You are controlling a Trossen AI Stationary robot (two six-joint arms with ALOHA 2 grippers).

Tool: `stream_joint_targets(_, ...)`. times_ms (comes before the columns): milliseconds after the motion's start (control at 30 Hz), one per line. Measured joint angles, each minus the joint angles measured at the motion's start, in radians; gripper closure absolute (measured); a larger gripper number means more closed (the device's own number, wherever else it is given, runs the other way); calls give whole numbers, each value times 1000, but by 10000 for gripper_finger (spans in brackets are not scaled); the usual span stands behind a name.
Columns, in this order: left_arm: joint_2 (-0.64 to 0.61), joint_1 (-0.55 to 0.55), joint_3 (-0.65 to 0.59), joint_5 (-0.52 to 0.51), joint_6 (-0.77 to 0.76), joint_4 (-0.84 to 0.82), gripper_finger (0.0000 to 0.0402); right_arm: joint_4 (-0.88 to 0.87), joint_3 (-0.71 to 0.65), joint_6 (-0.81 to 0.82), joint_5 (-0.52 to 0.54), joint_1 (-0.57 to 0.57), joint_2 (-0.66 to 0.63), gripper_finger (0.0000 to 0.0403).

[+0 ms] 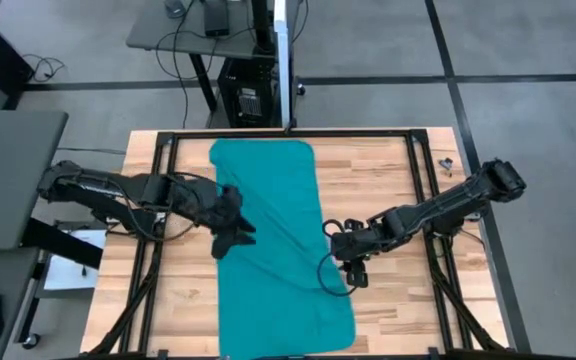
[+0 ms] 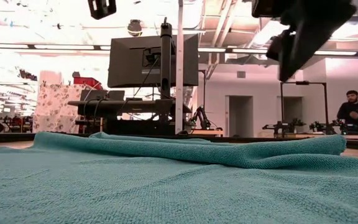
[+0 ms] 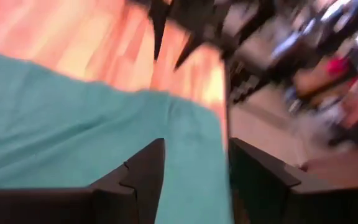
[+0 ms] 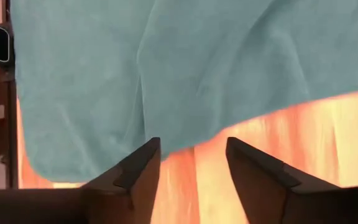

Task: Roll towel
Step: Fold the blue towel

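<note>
While the towel [image 1: 273, 240] lies lengthwise down the centre of the tabletop [image 1: 388, 180], reaching the bottom of the high view, both tools are seen with fingers apart and nothing held. The left tool [image 1: 230, 228] hangs over the towel's left edge at mid-frame; the right tool [image 1: 348, 245] sits just off its right edge. A tight roll would be best started by gripping both corners evenly. No containers are seen.
</note>
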Motion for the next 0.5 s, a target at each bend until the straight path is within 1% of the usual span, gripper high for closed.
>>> stream_joint_targets(100, 82, -92, 113, -112, 84, -269, 235, -10, 1, 64, 1, 26, -25, 183)
stream_joint_targets(167, 151, -158, 188, -183, 107, -396, 238, 3, 2, 114, 1, 55, -38, 167)
stream_joint_targets(233, 221, -220, 254, -229, 103, -496, 241, 20, 2, 151, 2, 99, -47, 158)
stream_joint_targets(300, 289, -291, 311, -255, 63, -534, 244, 31, 2, 188, 28, 155, -51, 155)
stream_joint_targets(367, 353, -357, 347, -261, 1, -564, 248, 43, 2, 221, 80, 222, -51, 155)
stream_joint_targets(433, 415, -427, 384, -262, -76, -562, 252, 55, 2, 245, 148, 296, -49, 155)
stream_joint_targets(500, 482, -491, 427, -267, -172, -561, 258, 77, 2, 268, 241, 372, -41, 155)
